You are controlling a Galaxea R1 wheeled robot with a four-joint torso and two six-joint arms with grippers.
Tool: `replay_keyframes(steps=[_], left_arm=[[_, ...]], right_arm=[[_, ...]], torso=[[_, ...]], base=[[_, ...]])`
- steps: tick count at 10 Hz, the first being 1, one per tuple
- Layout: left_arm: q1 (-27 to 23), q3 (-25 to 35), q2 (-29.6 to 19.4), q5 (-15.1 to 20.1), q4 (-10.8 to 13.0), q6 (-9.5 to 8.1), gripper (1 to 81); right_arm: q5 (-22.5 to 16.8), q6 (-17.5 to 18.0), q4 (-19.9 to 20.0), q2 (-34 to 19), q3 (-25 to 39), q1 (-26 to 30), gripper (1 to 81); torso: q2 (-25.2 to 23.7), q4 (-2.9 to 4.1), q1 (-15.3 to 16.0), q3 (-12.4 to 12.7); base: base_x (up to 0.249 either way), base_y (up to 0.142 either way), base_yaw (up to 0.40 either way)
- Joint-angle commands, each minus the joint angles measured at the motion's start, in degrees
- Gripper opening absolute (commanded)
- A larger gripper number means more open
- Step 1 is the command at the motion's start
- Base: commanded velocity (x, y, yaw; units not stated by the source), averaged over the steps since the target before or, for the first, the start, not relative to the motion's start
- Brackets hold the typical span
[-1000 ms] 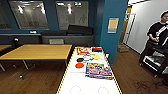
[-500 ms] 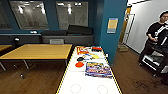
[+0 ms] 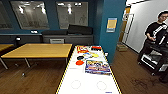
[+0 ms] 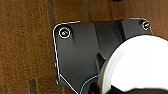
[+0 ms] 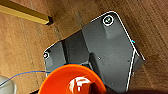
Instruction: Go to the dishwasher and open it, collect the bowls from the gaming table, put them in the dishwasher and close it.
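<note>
Stretching up the frame's lower centre, the gaming table (image 3: 86,80) carries the orange-red bowl (image 3: 79,62) and the dark bowl (image 3: 80,57) mid-frame, beside a board-game box (image 3: 97,67). Whether either gripper's fingers are apart or together cannot be told. A person (image 3: 155,37) stands at upper right.

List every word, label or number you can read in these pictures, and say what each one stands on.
None can be read.
Yellow and pale blue notice on the teal pillar: text too blurred.
Colourful flat board-game box on the long white-topped table: print too blurred.
Red and yellow box at the table's far end: lettering too blurred.
Small red box beside it: nothing legible.
</note>
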Motion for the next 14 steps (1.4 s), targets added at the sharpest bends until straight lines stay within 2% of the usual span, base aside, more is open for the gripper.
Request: replay_keyframes(steps=[1, 5, 6, 14], left_arm=[[-2.22, -1.47, -0.23, 2.2, 0.54, 0.61, 1.0], [-0.91, -4.82, 1.44, 0.71, 0.45, 0.96, 1.0], [-0.64, -6.56, 2.57, 0.62, 0.54, 1.05, 1.0], [0.06, -7.1, 3.11, 0.53, 0.45, 1.4, 1.0]], right_arm=[[-3.1, -0.12, -1.36, -1.14, 0.43, 1.93, 1.0], [-3.89, -0.12, -1.98, 1.41, -2.99, 1.75, 1.0], [-3.89, -0.12, -2.41, 1.15, -2.04, 1.75, 1.0], [-3.89, -0.12, -2.95, 3.17, -4.04, 1.93, 1.0]], torso=[[0.0, 0.0, 0.05, 0.0], [-0.02, 0.0, 0.05, 0.0], [-0.02, 0.0, 0.05, 0.0], [-0.02, 0.0, 0.05, 0.0]], base=[[-0.12, 0.0, 0.0], [-0.128, 0.0, 0.0], [-0.129, 0.0, 0.0], [-0.132, 0.0, 0.0]])
